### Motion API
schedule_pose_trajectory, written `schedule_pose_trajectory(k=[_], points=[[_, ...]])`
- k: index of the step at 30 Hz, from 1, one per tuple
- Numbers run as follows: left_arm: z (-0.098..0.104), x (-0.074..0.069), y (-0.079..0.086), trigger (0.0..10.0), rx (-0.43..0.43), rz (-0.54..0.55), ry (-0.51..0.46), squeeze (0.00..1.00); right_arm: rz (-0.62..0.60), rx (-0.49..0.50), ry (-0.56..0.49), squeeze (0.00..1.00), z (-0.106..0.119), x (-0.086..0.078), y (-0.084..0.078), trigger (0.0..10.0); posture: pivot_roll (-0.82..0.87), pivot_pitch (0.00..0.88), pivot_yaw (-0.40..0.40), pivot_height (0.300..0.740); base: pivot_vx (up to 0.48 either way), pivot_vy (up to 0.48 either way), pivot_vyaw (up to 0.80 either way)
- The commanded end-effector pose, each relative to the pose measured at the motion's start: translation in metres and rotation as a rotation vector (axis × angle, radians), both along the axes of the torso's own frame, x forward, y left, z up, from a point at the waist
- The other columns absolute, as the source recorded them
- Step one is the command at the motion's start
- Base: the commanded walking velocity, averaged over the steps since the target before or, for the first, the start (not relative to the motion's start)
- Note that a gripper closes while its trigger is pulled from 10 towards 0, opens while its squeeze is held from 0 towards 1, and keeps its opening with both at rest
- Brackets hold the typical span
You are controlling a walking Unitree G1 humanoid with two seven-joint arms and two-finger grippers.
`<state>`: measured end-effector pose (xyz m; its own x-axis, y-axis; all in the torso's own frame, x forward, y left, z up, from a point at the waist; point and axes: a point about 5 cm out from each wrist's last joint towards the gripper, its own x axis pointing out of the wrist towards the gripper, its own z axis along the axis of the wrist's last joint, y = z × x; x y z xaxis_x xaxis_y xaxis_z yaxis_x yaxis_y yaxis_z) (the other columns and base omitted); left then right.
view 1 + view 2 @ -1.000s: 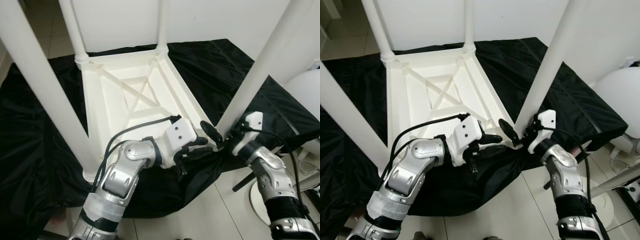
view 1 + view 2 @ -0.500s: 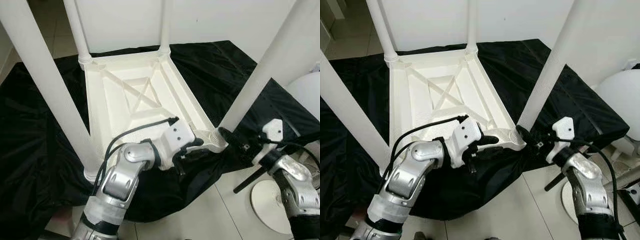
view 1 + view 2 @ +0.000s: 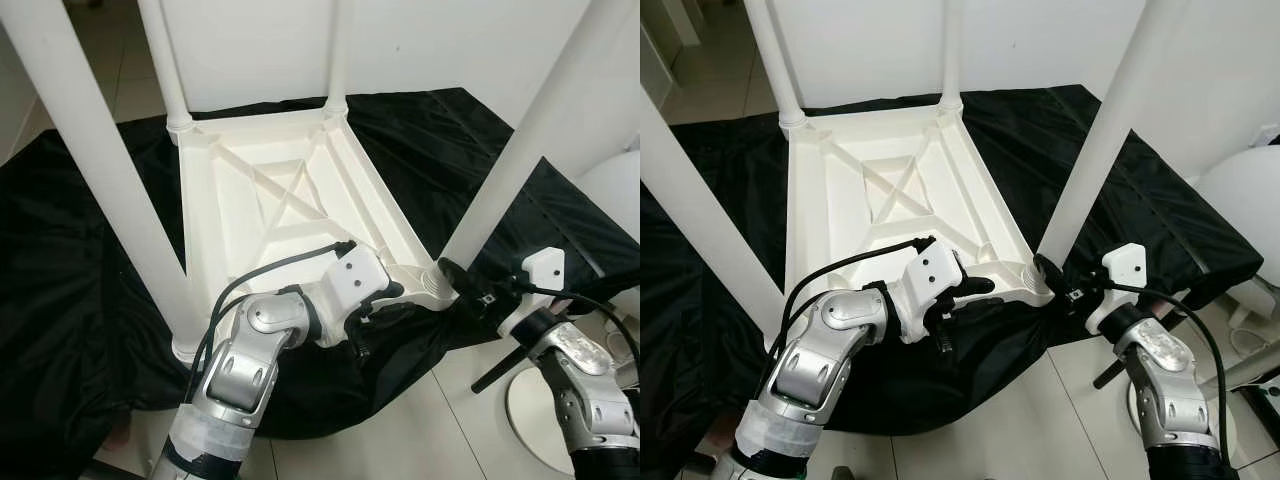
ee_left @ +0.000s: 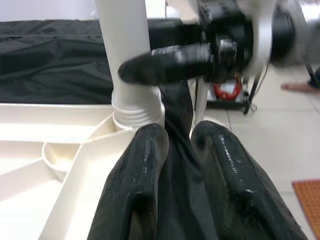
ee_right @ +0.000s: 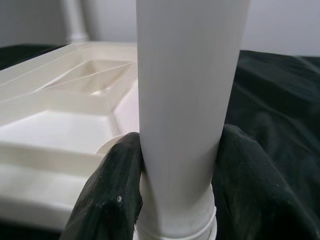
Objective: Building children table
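Since a second ago the right gripper (image 3: 1058, 285) has closed from fully open onto the near-right leg (image 3: 1095, 150) near its foot; the head camera has also shifted, so the table's apparent drift is not real movement.

Landmark: the upturned white children's table (image 3: 290, 205), lying top-down on a black cloth (image 3: 90, 290) spread over a raised work surface above the tiled floor (image 3: 1040, 420), all four legs pointing up.

- Right gripper: fingers (image 5: 107, 192) close on either side of the near-right leg just above its threaded collar, at the table's near-right corner. Likely a grip for twisting the leg home or checking its seat.
- Left gripper (image 3: 385, 305): pressed at the table's near edge, just beside that same corner. Wrist view shows its two fingers (image 4: 142, 170) nearly together with a fold of cloth between them; whether they actually pinch it I cannot tell. Probably bracing the table against rotation.
- Near-left leg (image 3: 100, 170) rises steeply beside the left arm; the two far legs stand at the far corners.

Around: a white round base (image 3: 545, 410) on the floor beyond the table's near-right corner, beside the right arm. Bunched cloth at the near edge may snag fingers.
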<state>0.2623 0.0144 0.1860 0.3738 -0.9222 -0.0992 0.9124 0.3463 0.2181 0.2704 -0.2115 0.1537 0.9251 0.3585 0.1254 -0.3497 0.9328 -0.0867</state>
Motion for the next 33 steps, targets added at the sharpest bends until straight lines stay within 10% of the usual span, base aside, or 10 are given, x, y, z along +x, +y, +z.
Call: schedule_pose_trajectory(k=[1,10,24,25,31,32,33], points=[[-0.001,0.013,0.005,10.0,-0.03,0.31,-0.029,0.0,-0.069,-0.004,0.087,0.0,-0.016,-0.001,0.008,10.0,-0.1,0.07,0.024,0.74,0.0,0.0,0.0],[-0.009,0.027,0.015,10.0,0.003,0.475,-0.014,0.0,-0.464,0.189,0.123,0.0,-0.018,0.008,0.041,10.0,-0.1,0.081,0.023,0.74,0.0,0.0,0.0],[-0.006,0.04,0.012,10.0,-0.069,0.609,0.009,0.0,-0.602,0.273,0.128,0.0,-0.016,0.026,0.067,10.0,-0.1,0.077,0.028,0.74,0.0,0.0,0.0],[-0.006,0.04,0.01,10.0,-0.077,0.584,0.015,0.0,-0.572,0.289,0.124,1.0,-0.016,0.026,0.067,10.0,-0.1,0.076,0.027,0.74,0.0,0.0,0.0],[-0.001,0.038,0.004,10.0,-0.081,0.524,-0.039,0.0,-0.459,0.295,0.038,1.0,-0.005,0.026,0.068,10.0,-0.1,0.07,0.03,0.74,0.0,0.0,0.0],[-0.001,0.038,0.002,10.0,-0.081,0.506,-0.043,0.0,-0.422,0.278,0.022,0.66,-0.003,0.027,0.068,10.0,-0.1,0.066,0.03,0.74,0.0,0.0,0.0],[-0.001,0.038,0.002,10.0,-0.081,0.506,-0.043,0.0,-0.422,0.278,0.022,0.66,-0.003,0.027,0.068,10.0,-0.1,0.066,0.03,0.74,0.0,0.0,0.0]])
